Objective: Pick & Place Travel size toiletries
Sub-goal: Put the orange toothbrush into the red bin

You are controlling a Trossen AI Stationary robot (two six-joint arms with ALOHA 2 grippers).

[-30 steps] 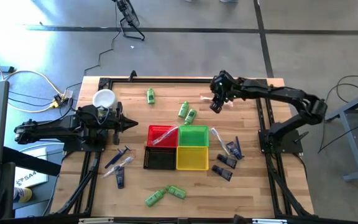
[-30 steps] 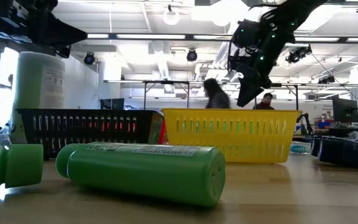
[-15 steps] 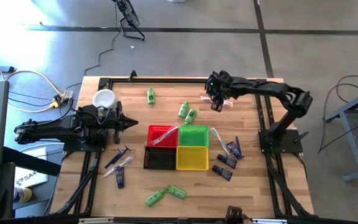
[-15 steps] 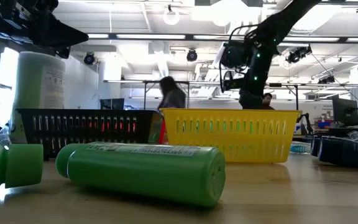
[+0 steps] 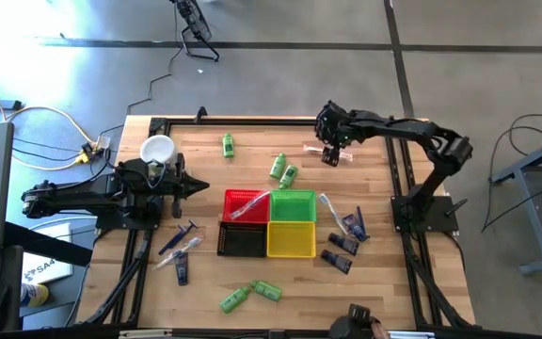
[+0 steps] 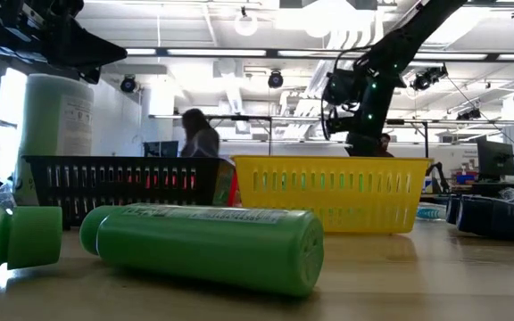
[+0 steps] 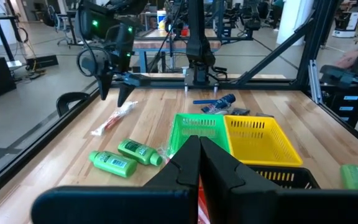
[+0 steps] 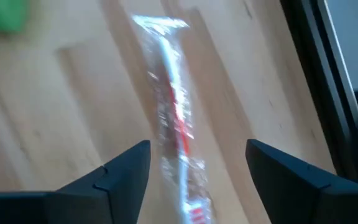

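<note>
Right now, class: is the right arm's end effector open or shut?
Open. The right end effector shows its fingers spread wide on either side of the wrapped toothbrush, not touching it.

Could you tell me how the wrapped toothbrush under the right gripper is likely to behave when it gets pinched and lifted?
The wrapped toothbrush is slim and lies flat on the table, so it is probably light. Its shiny crinkled wrapper may slip or crumple. The open right gripper straddles it; the loose wrapper ends will likely flop.
</note>
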